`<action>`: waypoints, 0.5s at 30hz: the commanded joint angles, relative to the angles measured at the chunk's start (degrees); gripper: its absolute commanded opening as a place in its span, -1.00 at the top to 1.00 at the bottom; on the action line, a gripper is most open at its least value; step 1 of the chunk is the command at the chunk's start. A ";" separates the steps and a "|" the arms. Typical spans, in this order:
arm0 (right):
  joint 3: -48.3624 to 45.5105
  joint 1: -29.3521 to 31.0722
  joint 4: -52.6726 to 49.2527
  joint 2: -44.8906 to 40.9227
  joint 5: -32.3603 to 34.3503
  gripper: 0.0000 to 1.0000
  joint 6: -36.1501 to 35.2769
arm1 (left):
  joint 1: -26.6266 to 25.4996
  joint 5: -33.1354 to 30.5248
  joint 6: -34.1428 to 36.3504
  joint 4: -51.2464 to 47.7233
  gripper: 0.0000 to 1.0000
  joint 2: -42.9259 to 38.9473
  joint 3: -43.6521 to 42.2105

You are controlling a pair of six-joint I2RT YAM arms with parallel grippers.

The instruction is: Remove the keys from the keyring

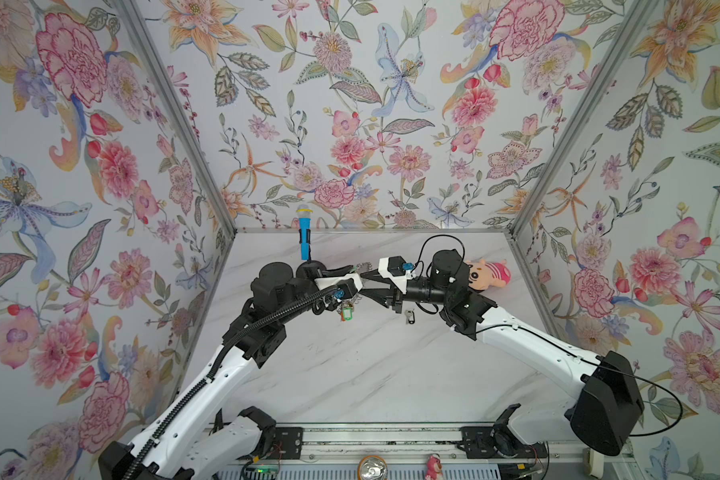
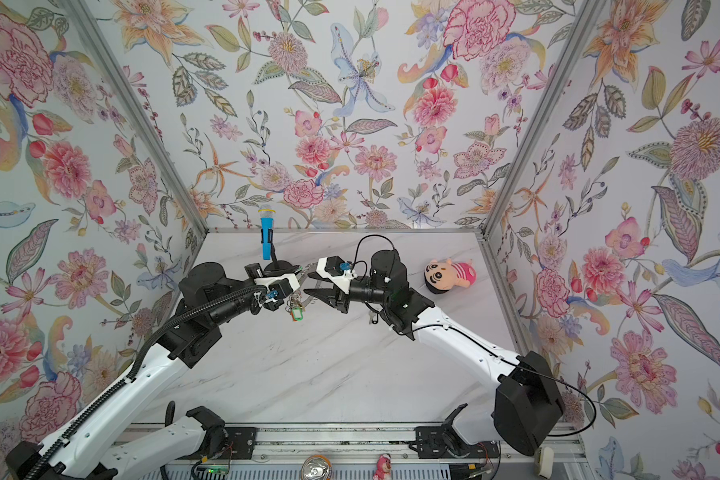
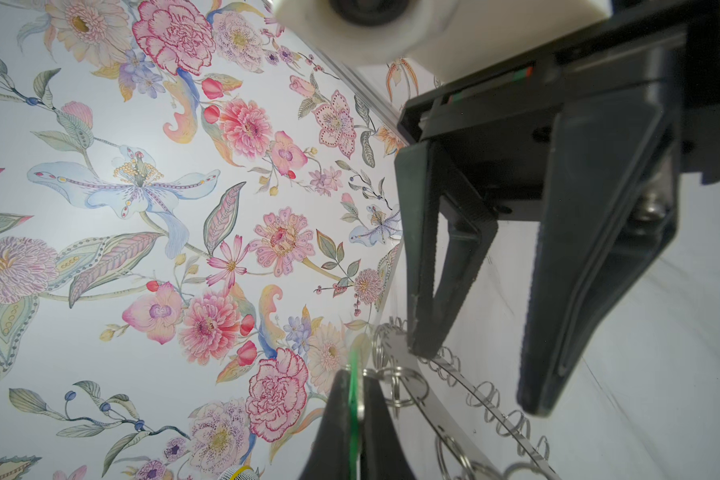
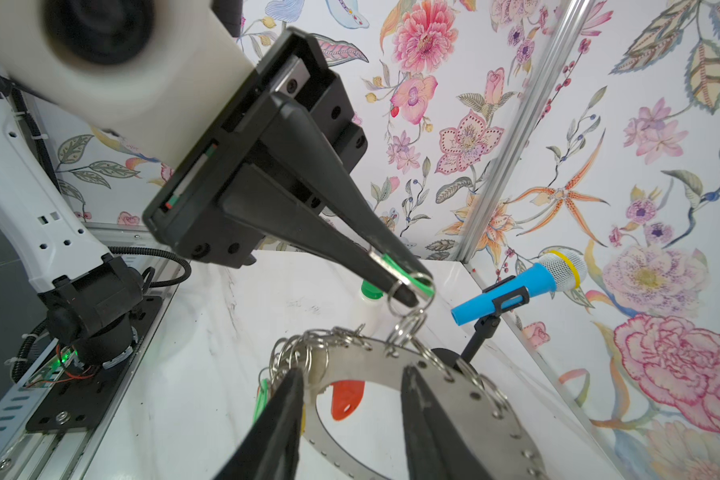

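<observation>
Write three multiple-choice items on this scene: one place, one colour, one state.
1. The blue microphone stands: A) near the table's rear edge; B) beside the front rail; C) in a tool.
2. The tag pinched by the left tool is: A) black; B) green; C) orange.
3. The right tool is: A) shut on the microphone; B) shut on a doll; C) open.
Answers: 1 A, it stands by the back wall; 2 B, green plastic shows in the grip; 3 C, its fingers stand apart.
</observation>
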 commanded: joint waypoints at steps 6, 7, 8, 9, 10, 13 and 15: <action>1.63 -2.91 -4.78 -3.73 1.68 0.14 -4.27 | 0.78 2.20 1.98 0.16 1.00 -0.26 2.59; 2.12 -3.55 -5.22 -3.66 1.66 0.13 -4.55 | 0.77 2.60 2.16 0.13 1.00 -0.42 2.59; 2.43 -3.66 -5.50 -3.70 1.71 0.13 -4.78 | 0.76 2.98 2.25 -0.05 1.00 -0.43 2.65; 2.84 -4.55 -5.75 -3.62 1.79 0.13 -4.95 | 0.77 3.32 2.38 -0.40 1.00 -0.36 2.91; 3.37 -5.87 -6.17 -3.36 1.89 0.12 -5.12 | 0.73 3.57 2.82 -0.95 1.00 -0.30 3.19; 4.30 -7.74 -6.27 -2.83 1.73 0.12 -5.02 | 0.75 4.82 3.80 -2.27 1.00 -0.20 3.94; 4.75 -8.93 -5.88 -2.24 1.34 0.12 -4.71 | 0.79 6.67 5.80 -3.67 1.00 -0.04 4.43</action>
